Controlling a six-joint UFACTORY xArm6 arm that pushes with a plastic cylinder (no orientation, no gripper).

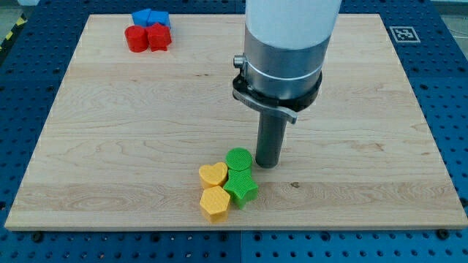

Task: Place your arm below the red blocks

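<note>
Blue perforated metal surrounds a pale wooden counter, and the camera looks down on it at a slant. No pincer is fitted to this arm, so nothing opens or closes and nothing is held; it ends only in a straight dark rod. The tip rests on the wood near the middle of the counter, a little toward the view's bottom, just beside the green round block, on its right side in the view; whether they touch I cannot tell.

Below this round one lies a green star block. To their left sit a yellow heart block and, under it, a yellow hexagon block. These four are packed close together.

The task's things are well apart from the tip, in the view's top left corner: a red round block and a red star block side by side, touching. Just behind them, toward the view's top, are two blue blocks, whose shapes I cannot make out clearly.

I judge the red pieces are small, light and stiff, and would slide easily at any contact. There is nothing to take hold of; the rod should stop on bare wood below them, with a clear gap.
</note>
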